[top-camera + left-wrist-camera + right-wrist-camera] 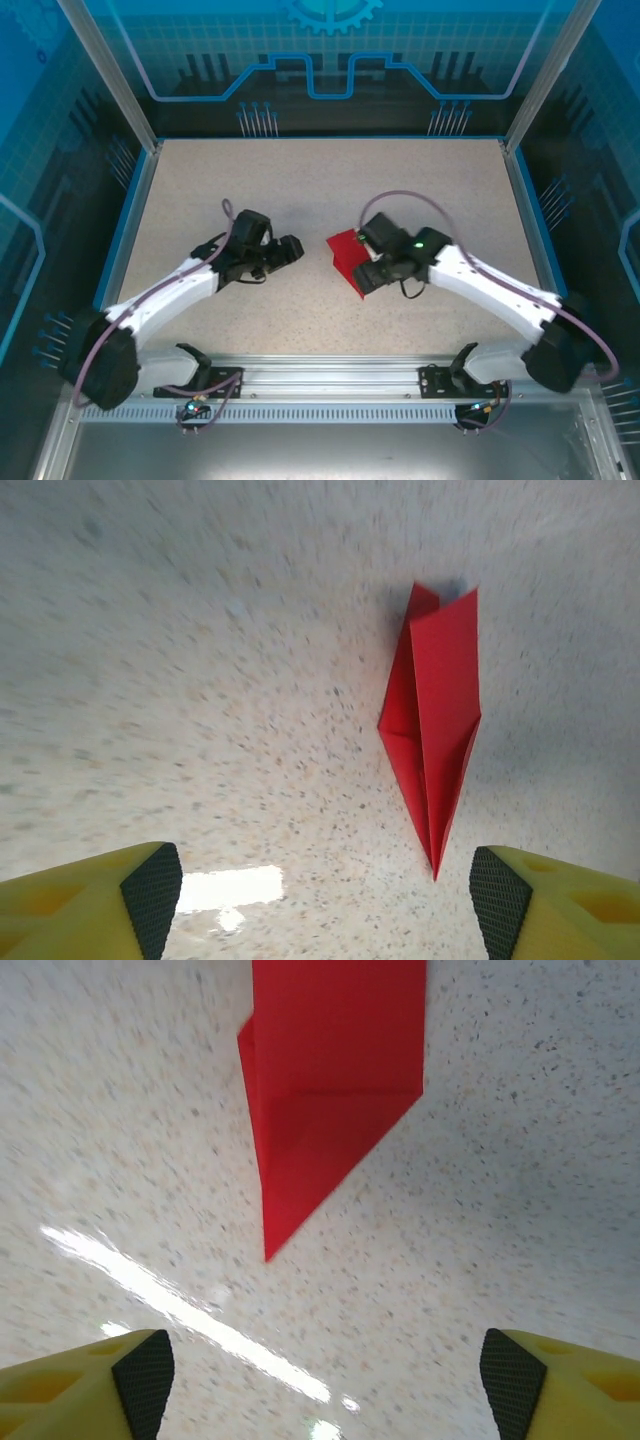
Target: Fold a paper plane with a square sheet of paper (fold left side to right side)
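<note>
Roughly mid-counter, a little right of centre: paper plane [344, 256], bright red, lying flat on the speckled beige counter [300, 180].

From the left wrist camera the paper plane [432, 730] reads as a slim dart. Its sharp tip points toward the bottom of the frame and the wider end sits at the top. Creases run lengthwise, with one layer overlapping another along the left edge. A small shadow sits at the wide end.

From the right wrist camera the paper plane [325, 1090] looks broader, and the upper part runs off the top of the frame. A horizontal crease crosses it, and below that the paper tapers to a point aimed down-left in the frame.

Right jaws: open wide. Both dark ribbed pads [143, 1380] sit at the bottom corners of the wrist view on yellow fingers. Bare counter lies between them and nothing is gripped. The paper's tip is well short of the pads, not touching. From above, the right arm's black wrist end hangs just beside and partly over the paper's right edge, hiding some of it.

Left jaws: also open. The pads [152, 895] are spread to the frame corners with only counter between them. The dart's tip falls near the right-hand pad but apart from it. From above, the left arm's end sits left of the paper with a clear strip of counter between.

Bright glare streaks show on the counter in both wrist views. Blue panelled walls [330, 60] enclose the counter on three sides, and a metal rail [330, 375] carrying both arm bases runs along the near edge.
</note>
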You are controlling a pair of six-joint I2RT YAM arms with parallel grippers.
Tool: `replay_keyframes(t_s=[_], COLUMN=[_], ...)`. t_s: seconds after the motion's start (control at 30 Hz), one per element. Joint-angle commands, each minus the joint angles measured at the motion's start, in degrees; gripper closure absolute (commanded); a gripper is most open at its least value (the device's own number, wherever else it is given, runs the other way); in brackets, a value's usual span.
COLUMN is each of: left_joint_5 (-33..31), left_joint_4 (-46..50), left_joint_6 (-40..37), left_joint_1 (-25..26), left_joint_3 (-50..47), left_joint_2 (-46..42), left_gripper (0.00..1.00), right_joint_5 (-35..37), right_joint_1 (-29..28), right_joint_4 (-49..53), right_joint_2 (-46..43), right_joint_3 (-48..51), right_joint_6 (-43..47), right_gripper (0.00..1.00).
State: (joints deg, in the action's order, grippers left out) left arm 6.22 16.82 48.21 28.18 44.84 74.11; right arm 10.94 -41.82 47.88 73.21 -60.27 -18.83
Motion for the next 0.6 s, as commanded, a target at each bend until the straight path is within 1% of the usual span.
replay_keyframes(t_s=[0.0,0.13,0.23,0.37,0.47,0.5,0.53,0.57], left_joint_5=[8.6,11.3,12.1,12.2,13.4,13.7,13.9,14.1], left_joint_4=[-10.2,-14.7,-17.5,-20.0,-20.3,-20.3,-20.3,-20.3], left_joint_6=[3.5,4.3,6.4,8.1,8.1,8.0,8.1,8.0], left_joint_1=[2.0,3.7,4.1,4.2,4.4,4.4,4.4,4.5], left_joint_3=[2.3,7.3,10.2,13.5,16.2,16.9,17.6,18.1], left_joint_2=[6.9,17.0,23.3,29.4,32.9,33.9,34.8,35.7], left_gripper=[0.21,0.23,0.25,0.28,0.32,0.34,0.36,0.38], right_joint_5=[-18.5,-27.9,-34.6,-39.8,-42.6,-43.3,-43.7,-43.8], right_joint_1=[6.9,14.5,20.3,26.3,29.2,30.0,30.9,31.5], right_joint_4=[-13.7,-19.1,-24.2,-26.8,-27.3,-27.7,-28.0,-28.2], right_joint_2=[-4.9,-8.0,-9.9,-11.0,-11.1,-11.0,-10.9,-10.7], right_joint_3=[6.2,12.6,18.2,23.0,24.9,25.4,25.9,26.3], right_joint_6=[0.1,-1.6,-4.5,-5.4,-5.0,-5.0,-5.2,-5.3], right_gripper=[0.14,0.14,0.14,0.14,0.17,0.19,0.27,0.31])
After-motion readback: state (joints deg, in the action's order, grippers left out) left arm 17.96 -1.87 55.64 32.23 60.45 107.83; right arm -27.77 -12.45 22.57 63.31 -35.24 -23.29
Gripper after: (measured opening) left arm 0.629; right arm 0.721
